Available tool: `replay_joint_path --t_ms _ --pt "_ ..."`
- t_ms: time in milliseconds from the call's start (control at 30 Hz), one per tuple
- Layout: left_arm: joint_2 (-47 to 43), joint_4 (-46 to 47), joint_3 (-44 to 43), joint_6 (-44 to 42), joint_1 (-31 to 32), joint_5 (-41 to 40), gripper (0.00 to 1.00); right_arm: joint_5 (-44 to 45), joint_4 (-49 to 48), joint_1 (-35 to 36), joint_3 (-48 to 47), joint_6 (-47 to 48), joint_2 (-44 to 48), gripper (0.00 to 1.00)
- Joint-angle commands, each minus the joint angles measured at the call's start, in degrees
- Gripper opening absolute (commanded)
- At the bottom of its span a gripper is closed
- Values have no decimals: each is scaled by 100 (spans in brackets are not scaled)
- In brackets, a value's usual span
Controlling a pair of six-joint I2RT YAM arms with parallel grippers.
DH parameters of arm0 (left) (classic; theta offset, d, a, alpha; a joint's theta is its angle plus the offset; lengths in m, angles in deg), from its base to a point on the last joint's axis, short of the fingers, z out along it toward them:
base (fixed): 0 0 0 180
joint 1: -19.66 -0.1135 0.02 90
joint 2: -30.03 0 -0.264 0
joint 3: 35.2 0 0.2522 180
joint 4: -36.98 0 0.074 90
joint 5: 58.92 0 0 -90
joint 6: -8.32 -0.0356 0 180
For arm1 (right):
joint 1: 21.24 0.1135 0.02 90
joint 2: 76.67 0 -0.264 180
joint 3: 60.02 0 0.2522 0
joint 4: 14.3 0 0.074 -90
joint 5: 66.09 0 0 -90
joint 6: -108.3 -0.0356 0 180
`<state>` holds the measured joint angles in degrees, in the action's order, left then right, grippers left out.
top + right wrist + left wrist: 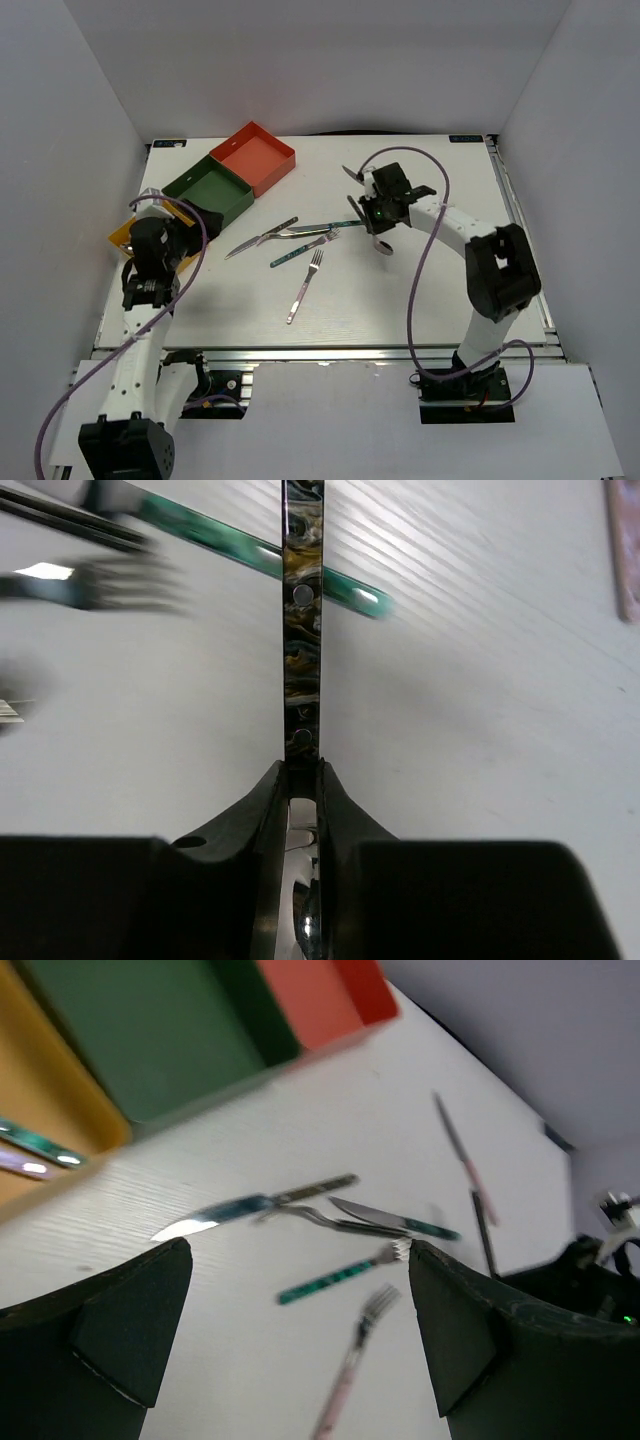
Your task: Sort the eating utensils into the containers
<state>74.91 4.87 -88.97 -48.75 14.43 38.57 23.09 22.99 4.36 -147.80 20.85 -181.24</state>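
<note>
Left gripper (300,1260): nearest item on the left, hovering over the surface (420,300) beside the yellow tray; jaws spread wide with nothing between them, judged free for the next pick-up. Yellow tray (50,1080): leftmost of three containers, largely hidden under the left arm in the top view; at least two slim utensils (35,1143) lie inside, one teal-handled, so part of the sorting is done. Dark green tray (210,190): set against the yellow tray, nothing visible inside. Red-orange tray (255,157): last in the diagonal row, against the green one near the far edge, nothing visible inside. Dark-handled knife (250,1207): loose on the mid-surface, blade toward the trays. Crossed pair (315,228): two slim pieces just right of the knife, overlapping; a fork and a teal-handled knife. Teal-handled fork (335,1278): just on the near side of that pair, lying at a slant. Pink-handled fork (304,286): nearest the arm bases, apart from the others. These loose pieces are judged still unsorted. Right gripper (302,770): right of the cluster, well apart from the trays; jaws drawn narrow, clamping the marbled-handled utensil (302,630), whose dark riveted handle projects straight ahead of the fingertips; it is a spoon. Pinching across the narrow edges is judged to stop it swivelling during the carry leftward to a tray.
</note>
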Motion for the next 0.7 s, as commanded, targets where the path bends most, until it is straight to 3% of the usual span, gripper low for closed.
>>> replay_joint_path --t_ms 0,100,200,367,400,500,533,633,667 --pt "335 1995 432 1589 537 1475 98 -567 -488 846 -52 -910 893 0" --pt "835 2415 259 1840 1626 1030 98 -463 -735 1558 -60 -1536 1149 0" --pt "1197 2406 -67 1796 2235 476 98 -315 -833 2165 -209 -2082 1211 0" --pt "1347 2503 -33 1858 2299 209 94 -119 -893 2748 -324 -2390 1387 0" --pt "1374 2512 -16 1858 2299 227 90 -129 -964 2861 -341 -2443 1422 0" --pt "1444 2424 54 1831 2299 227 68 -147 -982 3098 -455 -2434 1396 0" --pt "1462 2424 124 1840 2299 244 57 -112 -964 3152 -560 -2426 1379 0" --pt "1479 2450 213 1857 2299 315 51 -146 -964 3223 -719 -2417 1308 0" --pt "1488 2468 222 1858 2308 341 43 -147 -964 3231 -771 -2417 1282 0"
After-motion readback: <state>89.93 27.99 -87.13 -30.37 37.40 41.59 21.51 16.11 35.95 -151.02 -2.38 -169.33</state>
